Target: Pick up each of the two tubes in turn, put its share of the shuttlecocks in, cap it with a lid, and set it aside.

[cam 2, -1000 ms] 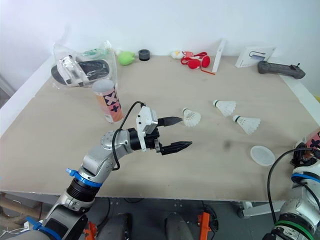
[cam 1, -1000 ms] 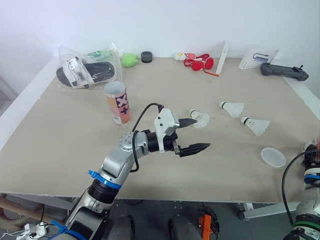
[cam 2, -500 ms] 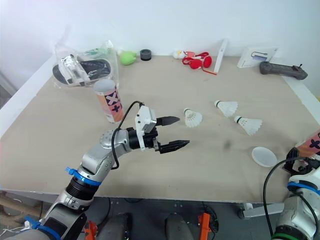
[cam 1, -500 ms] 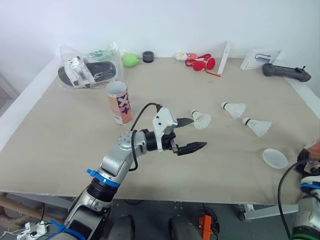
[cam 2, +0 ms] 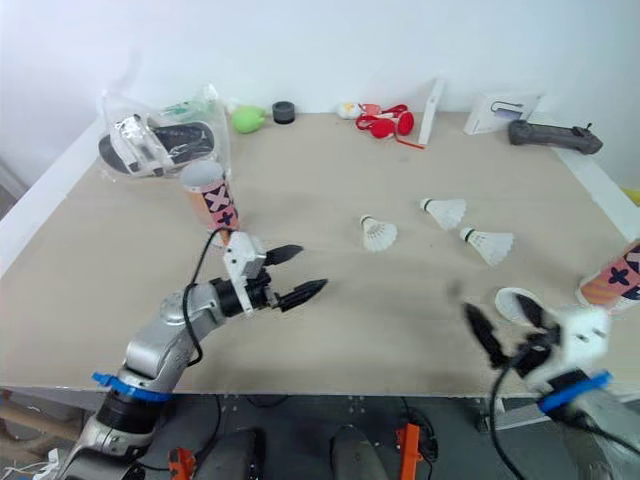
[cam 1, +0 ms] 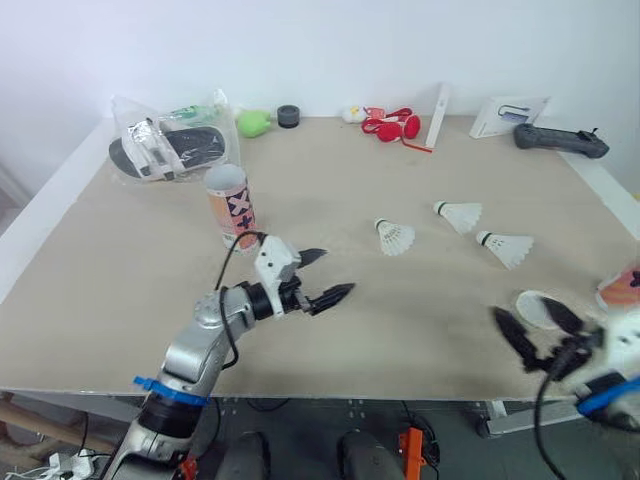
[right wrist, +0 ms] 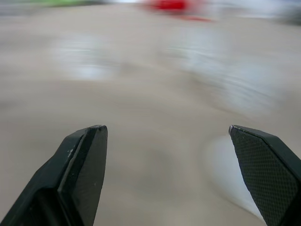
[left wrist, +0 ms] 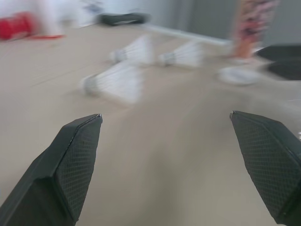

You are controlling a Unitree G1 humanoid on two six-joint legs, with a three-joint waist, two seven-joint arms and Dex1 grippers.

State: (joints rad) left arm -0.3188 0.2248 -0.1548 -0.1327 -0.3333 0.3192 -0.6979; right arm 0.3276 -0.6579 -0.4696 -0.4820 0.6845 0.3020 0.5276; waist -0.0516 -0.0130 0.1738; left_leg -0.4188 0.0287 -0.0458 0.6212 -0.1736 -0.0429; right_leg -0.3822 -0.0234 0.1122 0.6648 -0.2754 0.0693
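The left tool (cam 1: 336, 271) hangs over the table (cam 1: 120, 290) with its fingers spread apart and empty, nearer than and right of the upright tube (cam 1: 232, 207) on the left side. The right tool (cam 1: 522, 307) — also spread wide, gripping nothing — is at the near right, over the white lid (cam 2: 506, 300). A second tube (cam 2: 612, 275) is at the table's right edge. Three shuttlecocks (cam 1: 395, 235) lie right of centre — all outside the tubes.

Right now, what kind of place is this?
Probably a robot testing room or lab: a plain worktable against a white wall, with shuttlecocks, a tube and a handheld controller laid out.
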